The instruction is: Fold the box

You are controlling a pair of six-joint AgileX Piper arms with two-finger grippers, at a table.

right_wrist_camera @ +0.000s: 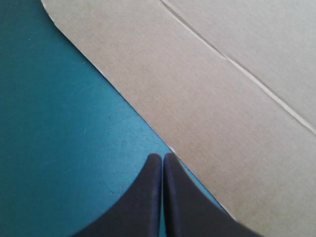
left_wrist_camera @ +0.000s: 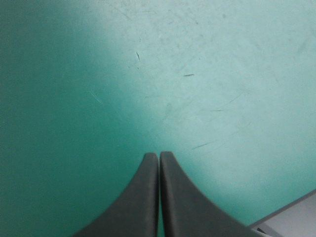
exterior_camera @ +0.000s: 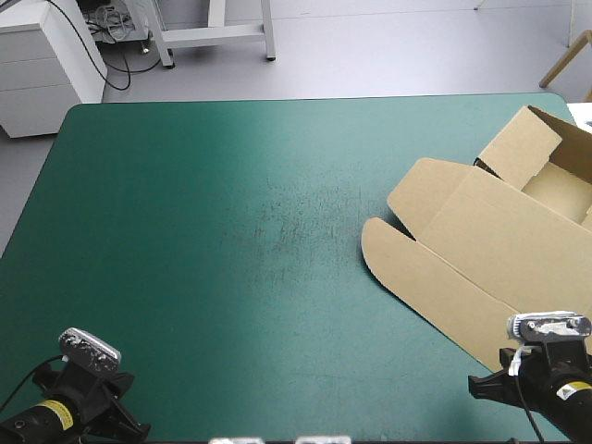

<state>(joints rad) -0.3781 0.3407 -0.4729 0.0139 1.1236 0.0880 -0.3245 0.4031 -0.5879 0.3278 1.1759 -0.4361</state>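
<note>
Brown box point(exterior_camera: 490, 259) sits on the right side of the teal-green cover point(exterior_camera: 185, 203), partly formed. Tray point(exterior_camera: 560, 190) is toward the far right corner, walls point(exterior_camera: 520, 141) raised, top open. Lid point(exterior_camera: 462, 287) lies flat, reaching toward the near edge, with rounded flaps point(exterior_camera: 381, 242) on its left side. A crease point(right_wrist_camera: 237, 69) runs across the lid in the right wrist view.

By the cover's near-left corner, left gripper point(left_wrist_camera: 159, 156): black fingers point(left_wrist_camera: 143, 197) pressed together to a point, nothing between them, over bare cover, well apart from the box.

By the near-right corner, right gripper point(right_wrist_camera: 163, 157): fingers likewise together, empty, tips over the cover just beside the lid's edge. Contact with the board: cannot tell.

Scuffs point(exterior_camera: 287, 231) mark the cover mid-way across.
</note>
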